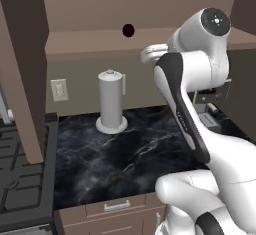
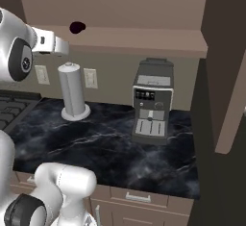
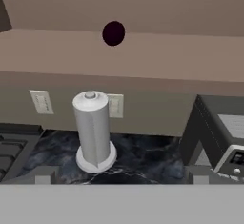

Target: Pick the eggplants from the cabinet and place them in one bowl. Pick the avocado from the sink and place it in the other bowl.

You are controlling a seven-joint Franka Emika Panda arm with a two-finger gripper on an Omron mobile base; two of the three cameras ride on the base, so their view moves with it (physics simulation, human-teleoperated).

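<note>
Pincer (image 3: 122,178) wide open, holding nothing, small round dark purple eggplant (image 3: 113,33) on cabinet shelf (image 3: 143,56)

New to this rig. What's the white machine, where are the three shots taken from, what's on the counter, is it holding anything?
The white machine is a jointed robot arm on a driving base, in a rendered kitchen. Two pictures come from cameras on the base, behind the arm to its left and right. The third looks along the hand; the pincer is open and holds nothing. On the black marble counter stand a paper towel roll and a coffee machine. A stove sits to the left. The dark round thing in the open cabinet above is probably an eggplant.
</note>
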